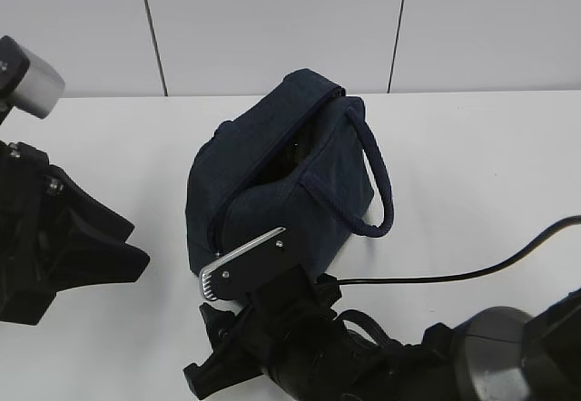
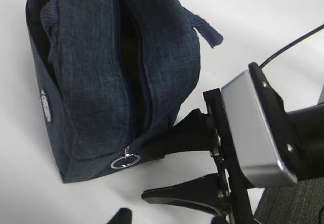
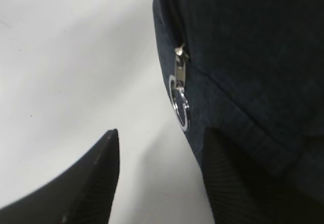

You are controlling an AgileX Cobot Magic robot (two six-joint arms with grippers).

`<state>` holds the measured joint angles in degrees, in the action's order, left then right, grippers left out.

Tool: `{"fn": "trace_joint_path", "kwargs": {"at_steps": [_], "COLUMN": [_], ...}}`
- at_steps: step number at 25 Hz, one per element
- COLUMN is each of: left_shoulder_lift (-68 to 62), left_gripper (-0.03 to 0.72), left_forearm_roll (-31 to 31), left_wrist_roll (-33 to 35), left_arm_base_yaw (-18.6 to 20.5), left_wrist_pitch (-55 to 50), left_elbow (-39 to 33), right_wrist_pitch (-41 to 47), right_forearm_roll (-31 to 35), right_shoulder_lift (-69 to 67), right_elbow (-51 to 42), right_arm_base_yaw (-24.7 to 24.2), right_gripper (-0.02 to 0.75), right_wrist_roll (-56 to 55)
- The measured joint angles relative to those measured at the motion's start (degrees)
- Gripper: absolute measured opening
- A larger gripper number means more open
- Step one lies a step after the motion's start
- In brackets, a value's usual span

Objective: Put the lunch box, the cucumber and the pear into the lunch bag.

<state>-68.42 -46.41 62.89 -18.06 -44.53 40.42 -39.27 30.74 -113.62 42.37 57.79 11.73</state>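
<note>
The dark navy lunch bag point(image 1: 272, 183) lies on the white table with its zipper open, and its inside is dark. Its padded handle point(image 1: 377, 179) loops to the right. The metal ring pull point(image 2: 125, 160) hangs at the bag's near corner and also shows in the right wrist view point(image 3: 179, 102). My right gripper point(image 3: 162, 132) is open at that corner, one finger point(image 3: 233, 178) against the fabric, the ring just ahead of the jaws. My left gripper point(image 1: 136, 249) is open and empty, left of the bag. The lunch box, cucumber and pear are out of view.
The right arm point(image 1: 309, 337) with its silver camera block point(image 1: 241, 260) fills the front centre of the table point(image 1: 472, 165). A black cable point(image 1: 436, 278) runs to the right behind it. A white panelled wall stands behind the table.
</note>
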Motion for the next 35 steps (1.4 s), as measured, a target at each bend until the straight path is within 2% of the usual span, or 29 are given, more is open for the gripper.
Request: {"fn": "trace_joint_path", "kwargs": {"at_steps": [35], "left_shoulder_lift": [0.0], "left_gripper": [0.287], "left_forearm_roll": [0.0], "left_wrist_roll": [0.0], "left_arm_base_yaw": [0.0], "left_wrist_pitch": [0.0], "left_elbow": [0.0], "right_wrist_pitch": [-0.1], "right_forearm_roll": [2.74], "right_shoulder_lift": [0.0], "right_elbow": [0.11], "right_arm_base_yaw": [0.0], "right_gripper": [0.41], "right_wrist_roll": [0.4]}}
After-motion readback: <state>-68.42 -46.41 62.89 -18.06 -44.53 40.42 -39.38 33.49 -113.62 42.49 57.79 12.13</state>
